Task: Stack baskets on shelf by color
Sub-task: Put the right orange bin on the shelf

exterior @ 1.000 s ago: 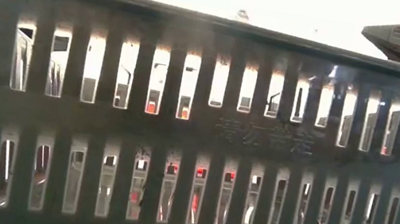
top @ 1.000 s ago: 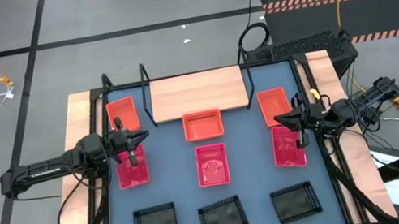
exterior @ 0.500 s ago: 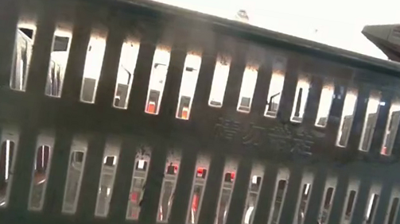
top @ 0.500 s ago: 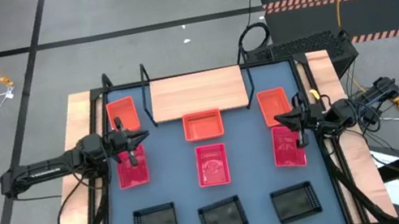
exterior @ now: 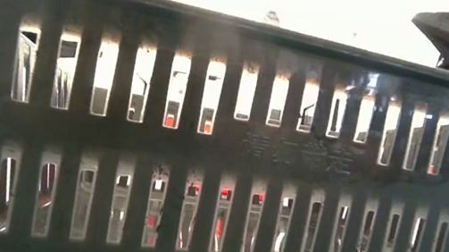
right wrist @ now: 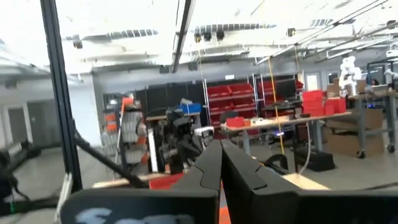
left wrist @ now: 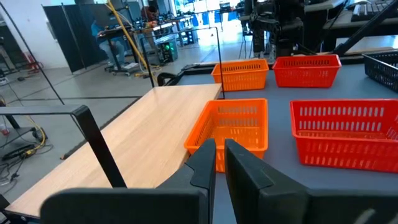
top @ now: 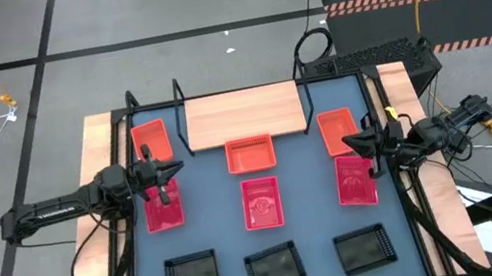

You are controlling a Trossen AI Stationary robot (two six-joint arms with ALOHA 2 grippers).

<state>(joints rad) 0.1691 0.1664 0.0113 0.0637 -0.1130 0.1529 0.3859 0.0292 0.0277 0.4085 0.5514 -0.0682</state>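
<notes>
Blue counter [top: 308, 203] inside a black frame carries 9 baskets in 3 rows, and the wooden shelf [top: 244, 115] sits empty at 12 o'clock. Nearest the shelf are 3 orange baskets: left [top: 152, 140], middle [top: 251, 154] just beside the shelf's front edge, right [top: 338, 131]. In front of them in the middle row lie 3 pinkish-red baskets [top: 261, 202], and at 6 o'clock 3 black baskets [top: 274, 267], one of which fills the low view [exterior: 222, 144]. The left pincer [top: 160, 176] hangs above the left pinkish-red basket [top: 164, 211], fingers [left wrist: 239, 177] pressed nearly together. The right pincer [top: 367, 151] hovers at the right pinkish-red basket [top: 355, 183], fingers [right wrist: 214, 168] pressed together, gripping nothing.
</notes>
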